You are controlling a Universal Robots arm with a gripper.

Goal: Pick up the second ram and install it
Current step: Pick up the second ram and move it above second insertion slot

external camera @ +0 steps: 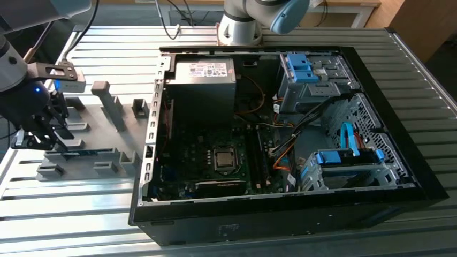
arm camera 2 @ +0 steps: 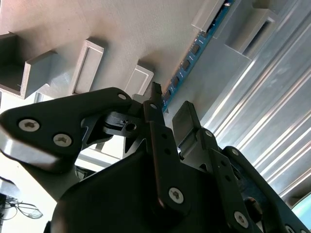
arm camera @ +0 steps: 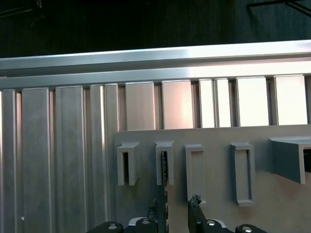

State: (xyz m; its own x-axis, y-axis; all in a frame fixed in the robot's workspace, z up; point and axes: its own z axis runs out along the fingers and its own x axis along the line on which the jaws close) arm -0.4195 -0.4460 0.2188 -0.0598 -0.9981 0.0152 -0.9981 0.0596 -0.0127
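Note:
The second ram (external camera: 82, 153) is a thin blue stick with dark chips, standing on edge in a slot of the grey holder fixture (external camera: 96, 131) on the exterior view's left. My gripper (external camera: 55, 143) hangs low over that fixture, at one end of the stick. In the second wrist view the ram (arm camera 2: 194, 51) runs diagonally away from my gripper (arm camera 2: 169, 109), and one fingertip (arm camera 2: 154, 99) sits right beside its near end. In the first wrist view the ram (arm camera: 165, 170) shows edge-on in its slot, close to one finger of my open gripper (arm camera: 176, 206). I cannot tell whether that finger touches it.
An open black computer case (external camera: 400, 134) lies on the slatted metal table (external camera: 114, 48), on the exterior view's right, with the motherboard and its processor socket (external camera: 225, 159) exposed. A power supply (external camera: 203, 72) and blue drive brackets (external camera: 300, 67) fill its far end. Upright fixture posts (external camera: 111, 104) stand near my gripper.

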